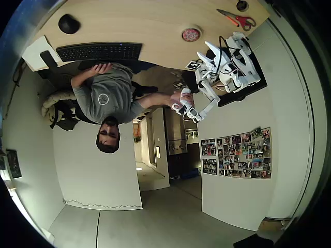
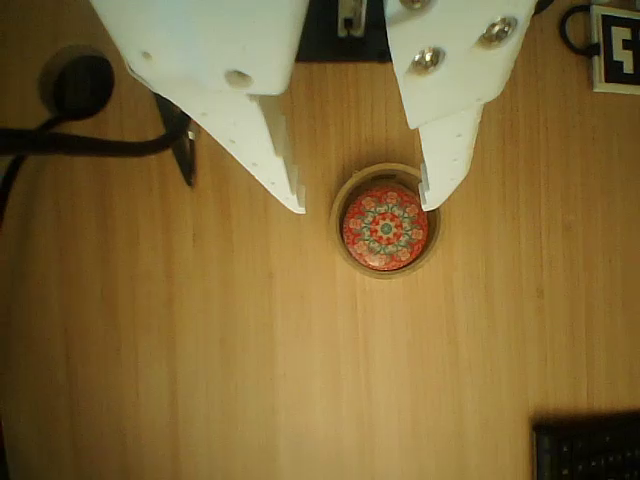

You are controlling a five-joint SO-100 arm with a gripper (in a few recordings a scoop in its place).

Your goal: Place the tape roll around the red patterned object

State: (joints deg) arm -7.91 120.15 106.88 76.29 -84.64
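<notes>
White gripper [image 2: 362, 205] fingers [image 2: 275, 150] are seen nearest the wrist camera, spread wide and holding nothing, one tip just left of the tape roll [image 2: 345, 243], the other over its right edge. On the wooden table [image 2: 200, 350] the roll is seen lying flat around the red patterned object [image 2: 386, 227], so the placing is judged done. It is judged light, stiff and easily nudged; any hold is best taken across its outer rim. Downward over both, the arm is pointed. Both are seen in the overhead view [image 1: 191, 34]
</notes>
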